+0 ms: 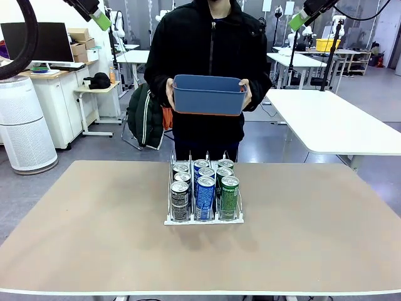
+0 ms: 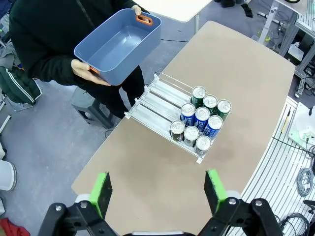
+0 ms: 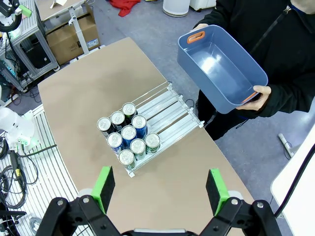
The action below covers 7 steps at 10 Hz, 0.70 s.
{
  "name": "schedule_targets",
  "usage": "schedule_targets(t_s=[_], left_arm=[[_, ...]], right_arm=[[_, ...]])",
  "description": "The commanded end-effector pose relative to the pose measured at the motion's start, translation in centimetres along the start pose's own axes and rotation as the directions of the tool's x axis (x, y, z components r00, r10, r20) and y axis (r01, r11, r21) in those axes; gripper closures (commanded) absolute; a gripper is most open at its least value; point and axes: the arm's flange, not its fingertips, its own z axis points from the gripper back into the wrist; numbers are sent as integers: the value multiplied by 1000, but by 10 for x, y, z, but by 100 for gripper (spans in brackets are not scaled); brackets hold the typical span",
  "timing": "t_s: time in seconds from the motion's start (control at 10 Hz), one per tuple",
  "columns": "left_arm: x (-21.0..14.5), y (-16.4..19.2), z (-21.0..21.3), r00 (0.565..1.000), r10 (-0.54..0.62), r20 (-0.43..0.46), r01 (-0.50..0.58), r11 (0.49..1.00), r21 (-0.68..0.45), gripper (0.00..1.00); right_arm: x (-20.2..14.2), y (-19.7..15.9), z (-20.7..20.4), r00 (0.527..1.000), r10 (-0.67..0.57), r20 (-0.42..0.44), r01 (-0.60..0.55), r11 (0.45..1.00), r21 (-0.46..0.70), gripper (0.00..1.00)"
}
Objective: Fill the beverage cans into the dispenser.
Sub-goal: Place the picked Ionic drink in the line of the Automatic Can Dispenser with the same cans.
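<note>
Several beverage cans (image 1: 205,188) stand packed in the front part of the white dispenser (image 1: 203,219) at the table's middle: black-and-silver on the left lane, blue in the middle, green on the right. From above, the cans (image 2: 200,125) (image 3: 127,136) fill one end of the dispenser (image 2: 155,104) (image 3: 167,109), whose other end is bare lanes. My left gripper (image 2: 158,191) hangs open high above the table, nothing between its fingers. My right gripper (image 3: 160,187) is open too, also high up. Green pads of both (image 1: 101,20) (image 1: 299,20) show at the top of the front view.
A person in black stands at the far edge holding an empty blue bin (image 1: 208,95) with orange handles in both hands, above the table. The tan table (image 1: 94,213) is bare around the dispenser. Desks and an air purifier (image 1: 22,128) stand beyond.
</note>
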Motion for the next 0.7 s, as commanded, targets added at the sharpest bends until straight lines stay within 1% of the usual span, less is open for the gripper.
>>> schedule_targets(t_s=[0.0, 0.6], left_arm=[[-1, 1, 1, 1000, 1, 4, 0, 1000, -6, 0], [-1, 1, 1, 1000, 1, 4, 0, 1000, -6, 0]], right_arm=[[-1, 0, -1, 1000, -6, 9, 6, 1000, 5, 1], [-1, 0, -1, 1000, -6, 9, 6, 1000, 5, 1]])
